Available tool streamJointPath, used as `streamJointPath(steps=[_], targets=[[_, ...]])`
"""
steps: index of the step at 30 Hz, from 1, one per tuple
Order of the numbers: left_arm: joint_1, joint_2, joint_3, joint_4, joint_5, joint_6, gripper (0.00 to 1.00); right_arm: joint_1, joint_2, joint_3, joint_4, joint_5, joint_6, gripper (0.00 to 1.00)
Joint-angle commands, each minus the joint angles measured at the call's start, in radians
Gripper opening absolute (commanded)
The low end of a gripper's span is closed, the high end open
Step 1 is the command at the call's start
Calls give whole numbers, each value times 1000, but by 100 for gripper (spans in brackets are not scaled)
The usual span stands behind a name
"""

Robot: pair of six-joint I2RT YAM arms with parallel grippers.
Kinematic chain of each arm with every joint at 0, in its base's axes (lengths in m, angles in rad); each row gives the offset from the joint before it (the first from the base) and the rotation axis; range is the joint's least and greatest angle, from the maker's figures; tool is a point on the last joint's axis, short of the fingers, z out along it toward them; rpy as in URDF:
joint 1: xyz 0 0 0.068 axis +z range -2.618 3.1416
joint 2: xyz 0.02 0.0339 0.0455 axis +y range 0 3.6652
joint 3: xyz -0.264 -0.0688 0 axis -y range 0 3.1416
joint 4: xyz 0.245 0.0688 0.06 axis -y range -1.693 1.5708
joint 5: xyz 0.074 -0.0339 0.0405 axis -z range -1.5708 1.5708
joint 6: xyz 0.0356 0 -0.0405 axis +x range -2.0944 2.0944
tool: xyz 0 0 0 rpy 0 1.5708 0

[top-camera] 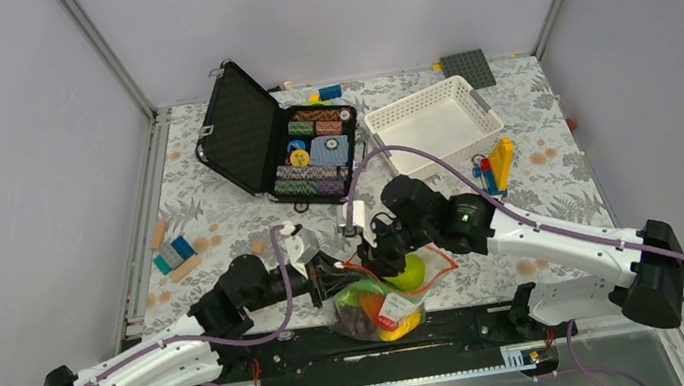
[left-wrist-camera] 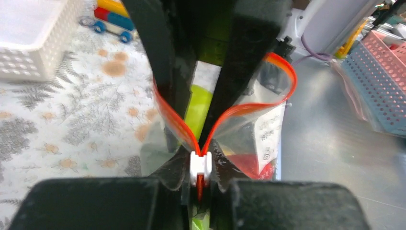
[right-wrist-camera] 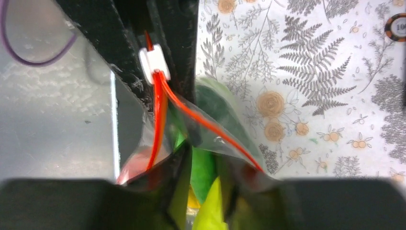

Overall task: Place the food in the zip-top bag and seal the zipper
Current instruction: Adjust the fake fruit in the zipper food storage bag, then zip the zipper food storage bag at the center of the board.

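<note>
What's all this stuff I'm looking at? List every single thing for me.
bag: one, clear, near table edge, between the grippers
zipper: one, red-orange, along the bag's mouth, halves apart
food: several pieces, green, orange, yellow, red, inside the bag
case: one, black, open, far left of centre
chip stacks: several, mixed colours, in the case
basket: one, white, right of the case
bricks: scattered, mixed colours, left side, far edge, beside the basket
baseplate: one, grey, far right
tablecloth: one, floral, over the table
left gripper: one, black, shut on the zipper
right gripper: one, black, at the bag's mouth
</note>
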Motion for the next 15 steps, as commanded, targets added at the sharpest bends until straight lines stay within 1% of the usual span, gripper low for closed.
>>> streamJointPath(steps=[1,2,5,7,11,13,15], targets=[[17,10,70,118,-76,-8,0,28,-114,-22,-15,79,-21,42],[17,6,69,120,-73,-5,0,25,-142,-29,-30,119,-29,48],[17,-7,65,125,-46,11,0,26,-235,-27,-85,231,-69,56],[17,-15,65,125,-31,17,0,25,-290,-25,-98,274,-88,61],[17,-18,69,125,-7,25,0,26,-351,-29,-55,201,-140,74],[17,-15,74,119,-4,25,0,25,-347,-15,-43,158,-171,79],[17,-10,83,109,2,29,0,27,-323,8,-36,128,-196,82]])
